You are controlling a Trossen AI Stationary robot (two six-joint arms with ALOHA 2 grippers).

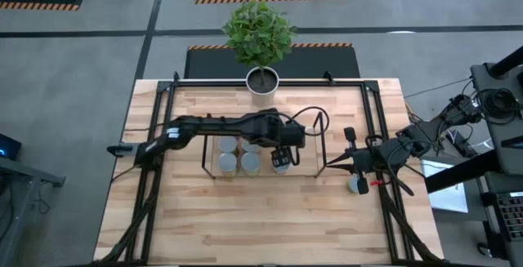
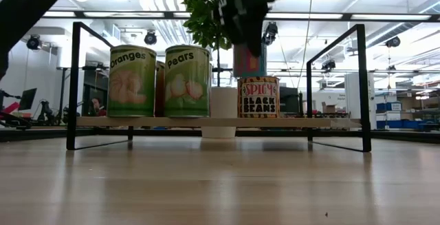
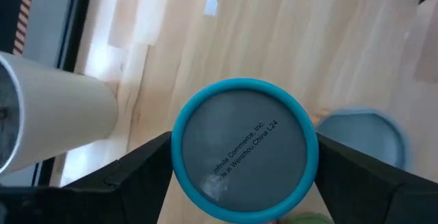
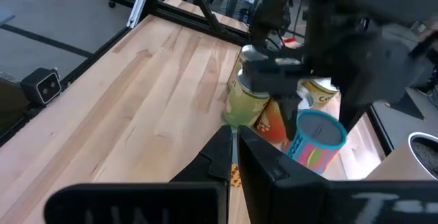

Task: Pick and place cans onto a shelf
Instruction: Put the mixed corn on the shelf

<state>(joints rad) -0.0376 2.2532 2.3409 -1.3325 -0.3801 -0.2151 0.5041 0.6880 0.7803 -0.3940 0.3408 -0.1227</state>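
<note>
Left gripper (image 1: 281,160) clamped round blue-rimmed can (image 3: 243,147), hanging over shelf (image 2: 213,122), above free spot behind black-beans can (image 2: 258,97). Best lowered straight, kept level, released only once seated. Beside it, labels reading Oranges (image 2: 132,80), Pears (image 2: 186,80); lid print: Infinite Commerce. Right gripper (image 1: 353,169) shut, idle.

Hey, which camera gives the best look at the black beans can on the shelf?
The low view: the black beans can stands side-on on the shelf, its label readable. The high view shows only a round can top by the left end effector, probably this one. In both wrist views I cannot pick it out.
</note>
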